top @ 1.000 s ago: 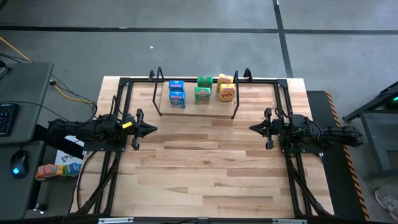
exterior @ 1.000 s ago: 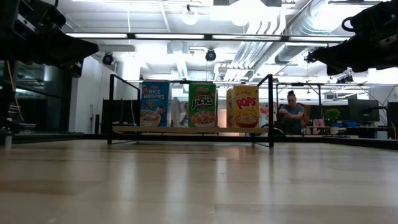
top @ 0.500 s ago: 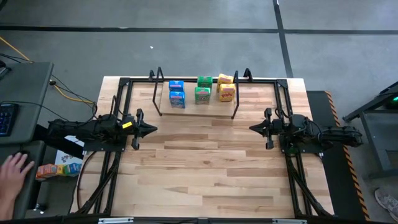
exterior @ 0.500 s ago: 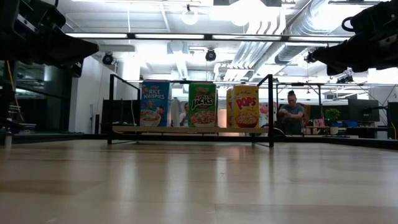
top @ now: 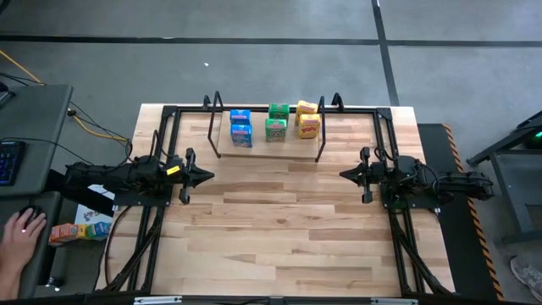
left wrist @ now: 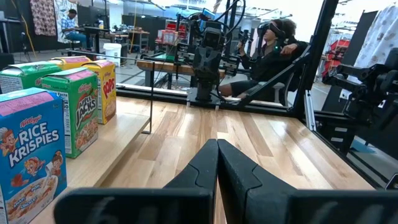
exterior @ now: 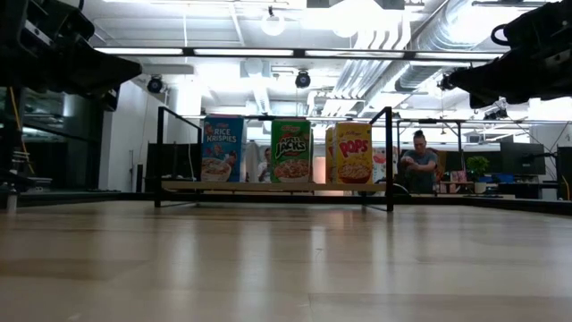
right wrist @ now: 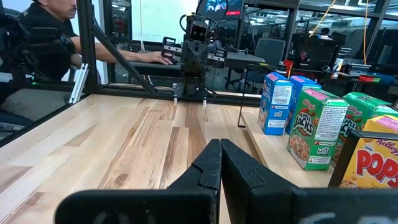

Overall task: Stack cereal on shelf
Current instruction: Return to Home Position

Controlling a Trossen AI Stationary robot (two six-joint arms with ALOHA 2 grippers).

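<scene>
Several small cereal boxes stand upright on their bottoms on the shelf's pale plank (top: 267, 146), between two black wire hoops at the table's far side. They form pairs, one box behind the other: blue (top: 241, 134), green (top: 275, 129), yellow-orange (top: 309, 126). The low view shows the front blue (exterior: 222, 149), green (exterior: 291, 151) and yellow-orange (exterior: 354, 154) boxes. My left gripper (top: 207, 176) is shut and points level toward the table's middle from the left. My right gripper (top: 343, 174) is shut and points back at it from the right. Neither holds anything.
Black frame rails (top: 161, 152) run along the table's left, right and far sides. Bare plank tabletop (top: 271, 220) lies between the arms and the near edge. A person's hand (top: 21, 227) rests on a desk left of the table. People sit and stand beyond the table (exterior: 418, 161).
A person's hand has come into the high view at the desk left of the table and settled by the mouse. Both arms and the boxes have kept still.
</scene>
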